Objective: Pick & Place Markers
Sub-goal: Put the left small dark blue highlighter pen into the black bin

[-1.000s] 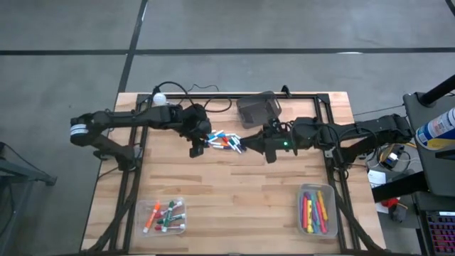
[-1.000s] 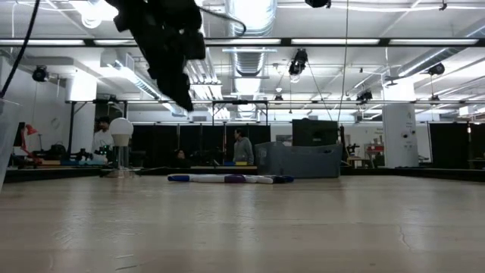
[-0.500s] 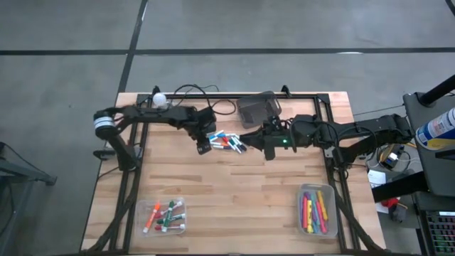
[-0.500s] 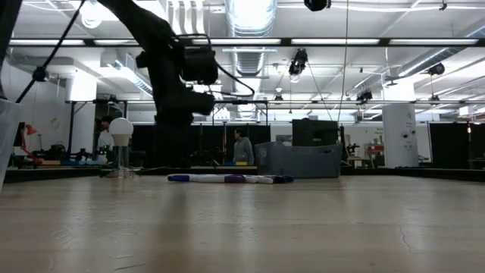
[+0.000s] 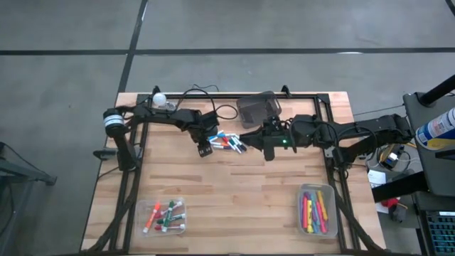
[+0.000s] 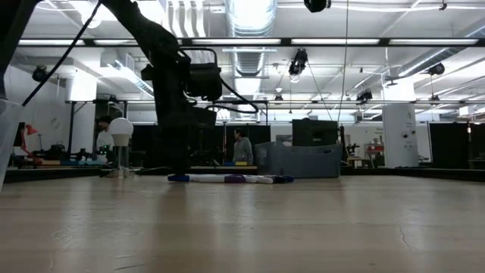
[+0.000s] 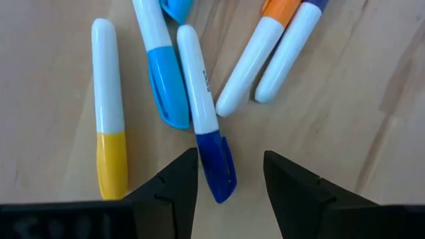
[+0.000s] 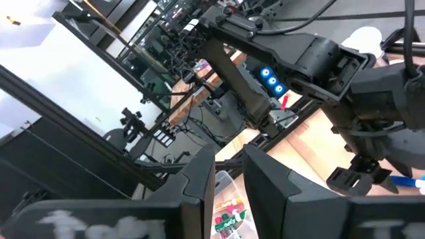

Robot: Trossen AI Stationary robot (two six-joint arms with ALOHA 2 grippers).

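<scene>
The left gripper hangs low over the loose markers mid-worktop, fingers spread around a white, dark-blue-capped marker, not gripping. The right gripper waits beside them, fingers slightly parted, empty.

The left gripper is pointing down near the table's middle, fingers spread. The right gripper is reaching in from the opposite side, fingers parted.

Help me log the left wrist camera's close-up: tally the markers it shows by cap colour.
Yellow cap: 1
Light blue cap: 2, one cut off at the edge
Dark blue cap: 1
Orange cap: 1
Cap out of frame: 1
Total: 6
</scene>
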